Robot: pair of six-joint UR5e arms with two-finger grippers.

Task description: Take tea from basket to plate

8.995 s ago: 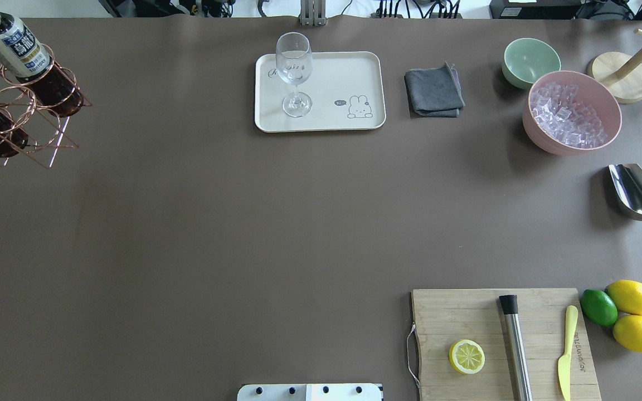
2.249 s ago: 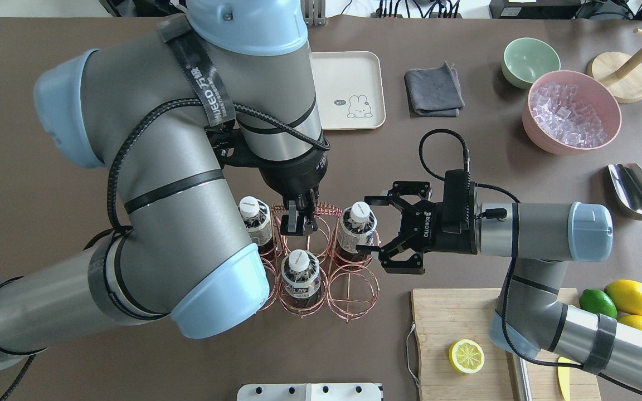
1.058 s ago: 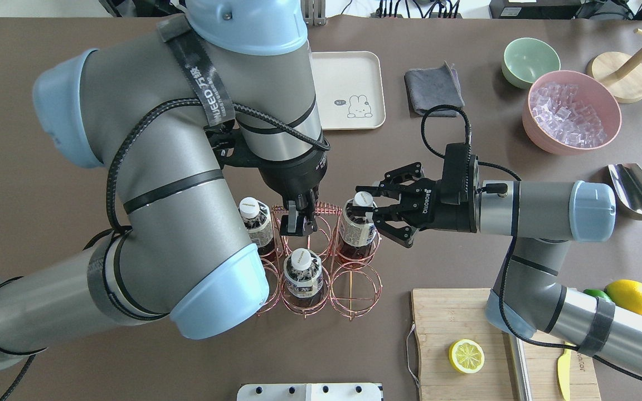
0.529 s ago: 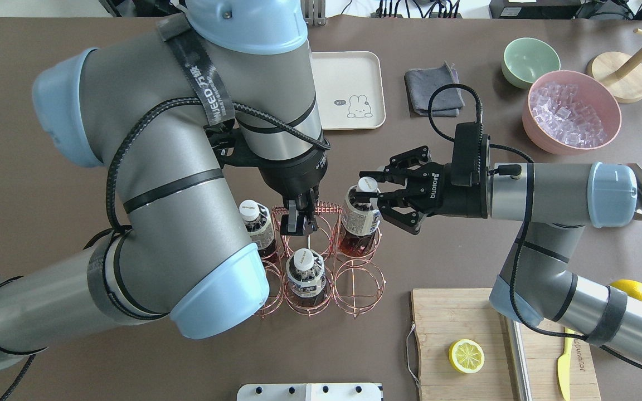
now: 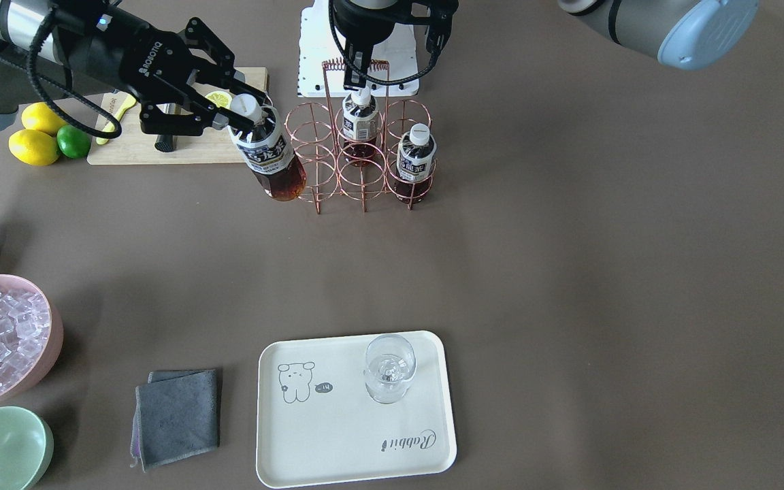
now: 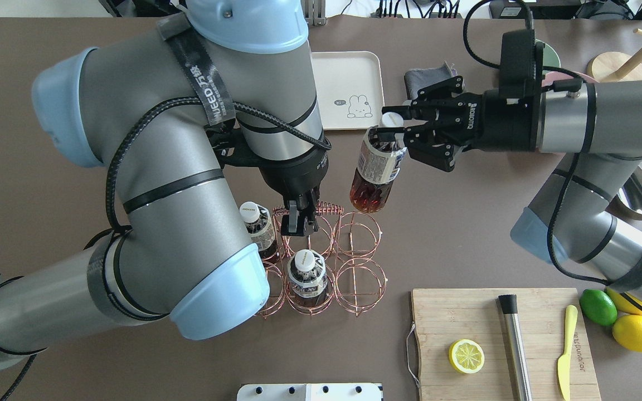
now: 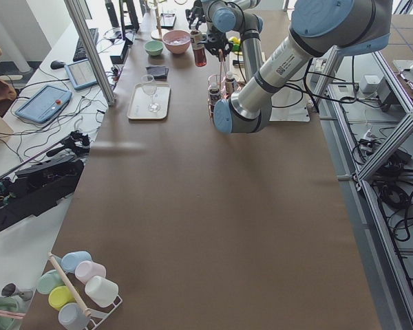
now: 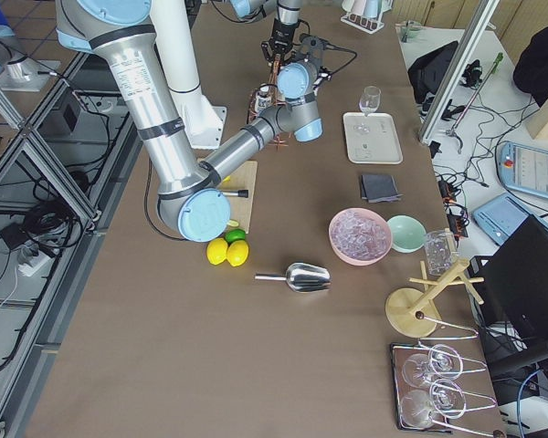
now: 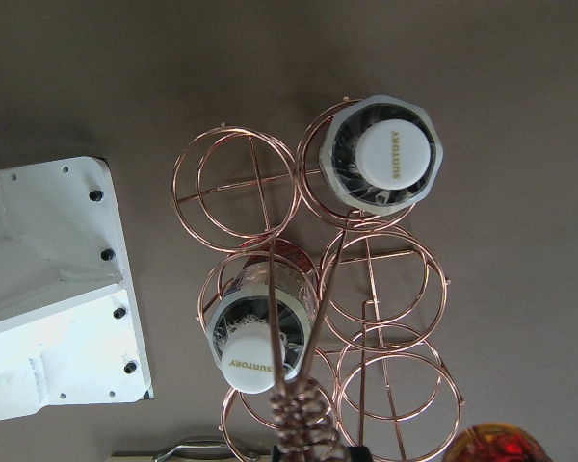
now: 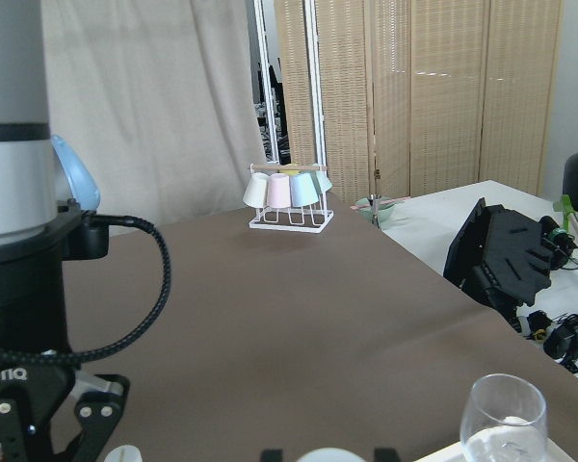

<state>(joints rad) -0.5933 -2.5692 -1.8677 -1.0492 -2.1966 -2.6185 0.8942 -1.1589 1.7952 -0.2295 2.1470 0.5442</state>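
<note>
Overhead exterior, big to small: targets plate (image 6: pixel 349 78), well apart, with room beside its glass (image 5: pixel 389 371) for a bottle. Pins basket (image 6: pixel 357 258) by the coiled handle with left gripper (image 6: pixel 298 218) pinched shut on it, likely to stop it lifting. Holds tea (image 6: pixel 374 170) tilted, clear of the cells, with right gripper (image 6: pixel 393 129) clamped round its neck

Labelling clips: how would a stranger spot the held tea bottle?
On the table, find the copper wire basket. Beside it, the right gripper grips a tea bottle by its neck. Unlike the two bottles standing in the basket, it hangs tilted in mid-air.
</note>
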